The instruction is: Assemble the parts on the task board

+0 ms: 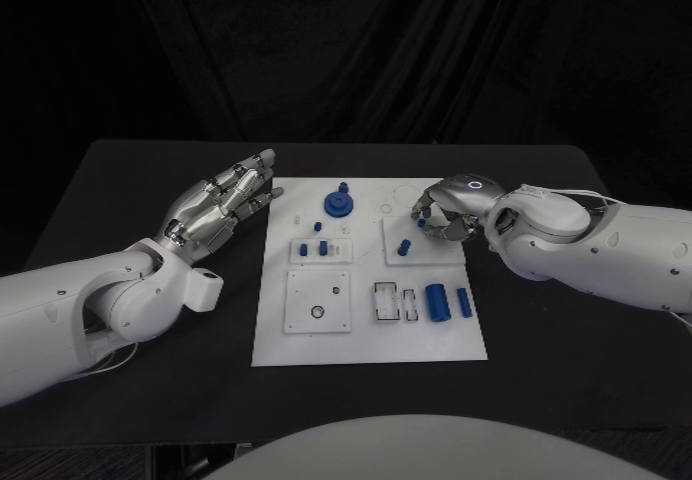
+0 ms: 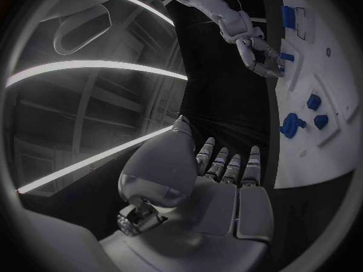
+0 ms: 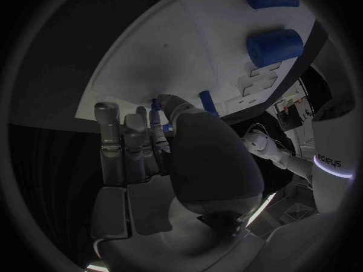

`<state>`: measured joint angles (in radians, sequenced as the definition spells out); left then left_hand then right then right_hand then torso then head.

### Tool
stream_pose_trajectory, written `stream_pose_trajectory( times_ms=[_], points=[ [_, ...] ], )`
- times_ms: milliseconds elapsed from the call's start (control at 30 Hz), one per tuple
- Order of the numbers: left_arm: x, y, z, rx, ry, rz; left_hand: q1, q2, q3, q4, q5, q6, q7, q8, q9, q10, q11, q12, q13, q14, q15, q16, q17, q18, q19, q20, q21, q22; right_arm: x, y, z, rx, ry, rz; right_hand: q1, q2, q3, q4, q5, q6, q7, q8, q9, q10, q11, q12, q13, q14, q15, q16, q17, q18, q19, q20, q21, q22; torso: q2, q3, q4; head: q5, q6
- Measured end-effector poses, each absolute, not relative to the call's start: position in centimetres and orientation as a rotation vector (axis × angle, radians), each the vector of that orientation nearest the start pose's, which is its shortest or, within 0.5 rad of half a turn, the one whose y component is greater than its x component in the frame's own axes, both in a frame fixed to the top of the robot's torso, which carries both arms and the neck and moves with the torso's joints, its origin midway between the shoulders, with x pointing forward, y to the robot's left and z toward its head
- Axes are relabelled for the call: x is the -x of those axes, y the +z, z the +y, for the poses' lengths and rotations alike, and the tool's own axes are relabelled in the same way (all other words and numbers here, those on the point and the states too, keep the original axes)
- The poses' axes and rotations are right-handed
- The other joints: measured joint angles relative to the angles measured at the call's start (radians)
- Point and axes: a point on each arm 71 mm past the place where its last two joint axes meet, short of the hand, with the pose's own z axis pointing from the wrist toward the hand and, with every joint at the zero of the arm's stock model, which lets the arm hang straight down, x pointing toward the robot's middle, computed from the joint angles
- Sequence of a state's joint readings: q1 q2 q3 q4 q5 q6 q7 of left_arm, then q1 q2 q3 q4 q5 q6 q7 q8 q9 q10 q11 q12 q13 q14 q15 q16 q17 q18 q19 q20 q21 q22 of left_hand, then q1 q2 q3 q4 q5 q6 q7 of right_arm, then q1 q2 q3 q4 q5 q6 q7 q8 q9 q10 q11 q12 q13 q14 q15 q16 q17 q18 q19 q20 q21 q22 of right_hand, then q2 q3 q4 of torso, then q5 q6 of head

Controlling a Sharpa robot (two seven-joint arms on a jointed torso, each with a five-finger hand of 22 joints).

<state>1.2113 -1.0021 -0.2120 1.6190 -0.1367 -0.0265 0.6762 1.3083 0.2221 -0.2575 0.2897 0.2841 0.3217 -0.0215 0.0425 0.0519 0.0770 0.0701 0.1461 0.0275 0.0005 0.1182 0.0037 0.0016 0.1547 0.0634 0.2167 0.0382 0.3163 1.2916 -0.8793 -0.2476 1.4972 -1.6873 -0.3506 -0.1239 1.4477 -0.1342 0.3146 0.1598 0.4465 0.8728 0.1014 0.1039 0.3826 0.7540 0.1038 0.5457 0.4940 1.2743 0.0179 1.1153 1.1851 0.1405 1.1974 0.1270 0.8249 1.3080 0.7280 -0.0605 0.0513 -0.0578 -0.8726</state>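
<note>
On the black table (image 1: 144, 180), both hands flank the task board (image 1: 433, 345): left hand (image 1: 219, 205) spread, right hand's (image 1: 447, 212) grasp unclear.

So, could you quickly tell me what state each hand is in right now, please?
Left hand: open, fingers spread, holding nothing, beside the task board.
Right hand: fingers curled over the board; whether it grips a part cannot be told.

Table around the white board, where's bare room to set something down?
Bare black table lies behind the left hand and along the near edge before the task board. The board's far right corner is crowded under the right hand.
</note>
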Motion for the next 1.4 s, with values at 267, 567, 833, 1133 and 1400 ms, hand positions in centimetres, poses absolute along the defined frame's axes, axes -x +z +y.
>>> stream_pose_trajectory(
  times_ms=[267,567,833,1133,1400],
  points=[
    [-43.50,-20.45,24.22,0.839,-1.829,1.465,0.041,0.007,0.000,0.000,0.062,0.017,0.010,0.000,-0.001,0.002,0.009,0.006,0.000,0.007,0.014,0.000,0.000,0.000,0.002,0.016,0.000,-0.008,-47.71,-21.42,-22.54,0.440,0.426,1.654,0.007,0.007,0.007,-0.013,0.022,0.054,0.000,0.040,0.038,0.049,-0.016,0.016,-0.004,0.022,-0.010,0.024,0.006,0.000,0.030,-0.010,0.043,0.000,0.000,-0.0001,0.0002,0.002,0.000],
    [-43.54,-20.47,24.09,0.838,-1.836,1.467,0.067,0.014,0.000,0.000,0.101,0.032,0.025,0.000,0.001,-0.002,0.012,0.006,0.000,0.012,0.020,0.000,0.001,0.000,0.007,0.022,0.000,-0.011,-47.82,-21.50,-22.46,0.443,0.434,1.644,0.022,0.021,0.010,-0.043,0.116,0.095,0.013,0.085,0.091,0.087,-0.037,0.044,0.003,0.043,-0.028,0.043,0.011,0.000,0.055,-0.027,0.095,0.000,0.001,0.0014,0.0015,0.007,0.000],
    [-43.63,-20.50,23.88,0.836,-1.842,1.470,0.075,0.014,0.000,0.000,0.108,0.032,0.025,0.000,0.001,-0.002,0.012,0.006,0.000,0.013,0.027,0.000,0.002,0.000,0.007,0.028,0.000,-0.011,-47.91,-21.56,-22.43,0.447,0.441,1.637,0.032,0.032,0.012,-0.066,0.109,0.106,0.016,0.110,0.133,0.112,-0.043,0.044,0.003,0.054,-0.035,0.052,0.012,-0.017,0.065,-0.035,0.125,0.000,0.002,0.0021,0.0014,0.010,0.000],
    [-43.84,-20.59,23.65,0.833,-1.846,1.473,0.079,0.018,0.000,0.000,0.113,0.032,0.025,0.000,0.001,-0.006,0.016,0.006,0.000,0.016,0.030,0.000,0.002,0.000,0.011,0.032,0.000,-0.010,-47.91,-21.63,-22.43,0.449,0.449,1.626,0.043,0.041,0.016,-0.080,0.098,0.106,0.016,0.118,0.162,0.131,-0.044,0.046,-0.006,0.054,-0.035,0.052,0.006,-0.016,0.070,-0.034,0.136,0.000,0.001,0.0019,0.0012,0.014,0.000],
    [-43.95,-20.63,23.69,0.833,-1.844,1.472,0.083,0.022,0.000,0.000,0.113,0.032,0.025,0.000,0.001,-0.002,0.019,0.005,0.000,0.013,0.034,0.000,0.002,0.000,0.011,0.039,0.000,-0.009,-47.61,-21.56,-22.81,0.442,0.454,1.617,0.039,0.048,0.015,-0.082,0.083,0.105,0.016,0.123,0.176,0.140,-0.043,0.034,-0.013,0.054,-0.035,0.052,-0.001,-0.016,0.070,-0.034,0.146,0.000,0.000,0.0005,0.0012,0.024,0.000]
  ],
)
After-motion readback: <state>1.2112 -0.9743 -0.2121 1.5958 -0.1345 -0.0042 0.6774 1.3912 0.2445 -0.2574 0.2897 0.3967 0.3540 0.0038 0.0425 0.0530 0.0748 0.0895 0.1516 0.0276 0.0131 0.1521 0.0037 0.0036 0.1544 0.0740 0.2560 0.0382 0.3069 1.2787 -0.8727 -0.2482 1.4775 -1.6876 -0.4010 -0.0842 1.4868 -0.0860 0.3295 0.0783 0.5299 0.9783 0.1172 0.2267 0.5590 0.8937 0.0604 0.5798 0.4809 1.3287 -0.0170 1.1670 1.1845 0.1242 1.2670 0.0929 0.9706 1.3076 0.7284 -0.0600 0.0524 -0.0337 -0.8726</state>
